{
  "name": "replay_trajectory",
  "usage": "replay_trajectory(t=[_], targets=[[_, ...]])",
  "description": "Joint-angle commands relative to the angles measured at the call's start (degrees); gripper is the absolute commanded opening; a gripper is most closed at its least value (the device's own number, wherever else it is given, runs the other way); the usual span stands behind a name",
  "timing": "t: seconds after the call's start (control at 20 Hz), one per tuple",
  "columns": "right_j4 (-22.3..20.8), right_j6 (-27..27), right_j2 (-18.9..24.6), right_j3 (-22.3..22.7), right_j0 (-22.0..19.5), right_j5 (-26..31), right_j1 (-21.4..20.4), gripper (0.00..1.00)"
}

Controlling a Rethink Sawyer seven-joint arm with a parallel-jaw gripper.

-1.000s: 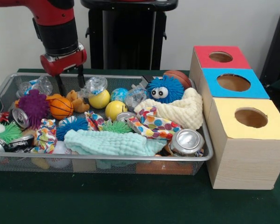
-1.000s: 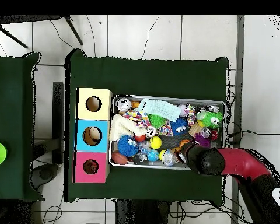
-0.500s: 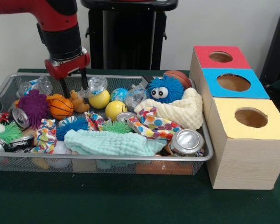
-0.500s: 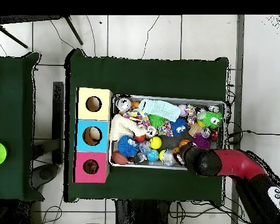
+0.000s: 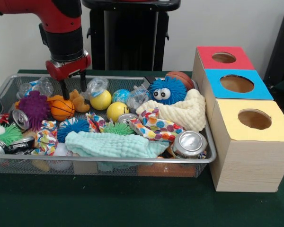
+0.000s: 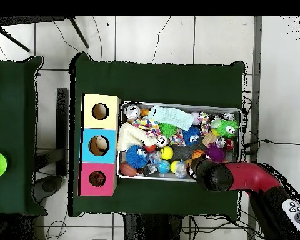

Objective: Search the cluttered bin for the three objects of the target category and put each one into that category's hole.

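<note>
The silver wire-mesh bin (image 5: 132, 161) is full of toys, cans and cloths. A small tan bear-like soft toy (image 5: 79, 102) lies at the bin's far left, beside the orange toy basketball (image 5: 62, 109). My gripper (image 5: 74, 92) hangs over the bear, open, with one finger on each side of its head. No tiger-striped toy shows. The red-ringed hole (image 5: 224, 57) is on the farthest of the three wooden boxes, to the right of the bin. In the overhead view the arm (image 6: 210, 175) covers the gripper and the bear; the bin's rim (image 6: 177, 105) and the red hole (image 6: 97, 179) show.
The blue-ringed hole (image 5: 236, 83) and the yellow-ringed hole (image 5: 254, 119) are nearer on the same row of boxes. The blue fuzzy ball (image 5: 166, 91), yellow balls (image 5: 101, 100), a mint cloth (image 5: 111, 144), a cream cloth (image 5: 182, 112) and cans (image 5: 190, 143) crowd the bin.
The gripper has moved right from over the basketball's far side and come down, so its open fingers now straddle the bear toy.
</note>
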Motion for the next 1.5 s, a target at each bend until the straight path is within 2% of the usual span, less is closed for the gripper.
replay_trajectory(t=[0.05,0.65,1.0,1.2,1.5], targets=[[-4.9,3.5,-3.9,-1.0,2.3,-1.0,3.7,1.0],[-4.8,2.2,-4.4,-3.0,2.6,-2.3,6.6,1.0],[-6.4,0.5,-4.6,-4.2,4.1,-2.1,5.4,1.0],[-7.2,0.6,-3.9,-4.9,5.0,-3.9,5.9,1.0],[-9.7,1.0,-1.9,-3.6,6.1,-8.8,5.0,1.0]])
